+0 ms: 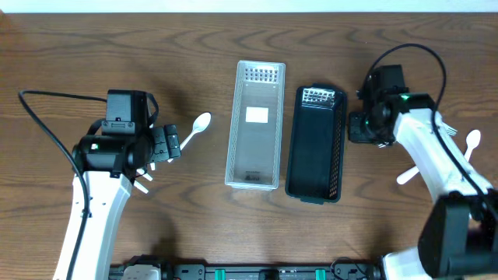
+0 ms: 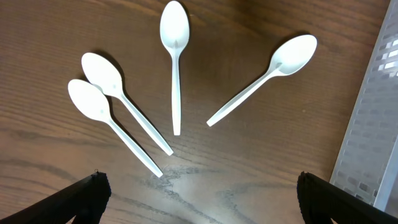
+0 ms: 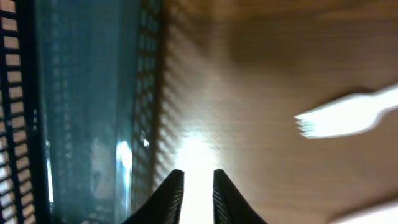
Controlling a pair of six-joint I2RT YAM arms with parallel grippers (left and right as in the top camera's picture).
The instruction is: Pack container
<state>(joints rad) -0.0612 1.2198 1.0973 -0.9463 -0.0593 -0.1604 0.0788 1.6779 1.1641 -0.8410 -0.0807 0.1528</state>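
Observation:
Several white plastic spoons (image 2: 175, 37) lie fanned on the wood in the left wrist view; one shows in the overhead view (image 1: 201, 122). My left gripper (image 2: 199, 186) is wide open and empty just short of their handle ends, left of the clear white container (image 1: 233, 124). The black mesh container (image 1: 292, 155) stands beside the white one. My right gripper (image 1: 362, 128) hangs just right of the black container (image 3: 62, 93). Its jaws (image 3: 198, 177) are nearly together with nothing between them. A white fork (image 3: 336, 115) lies to its right.
More white cutlery (image 1: 472, 140) lies at the far right under the right arm. The white container's perforated wall (image 2: 373, 124) rises at the right of the left wrist view. Both containers look empty apart from a label in the white one.

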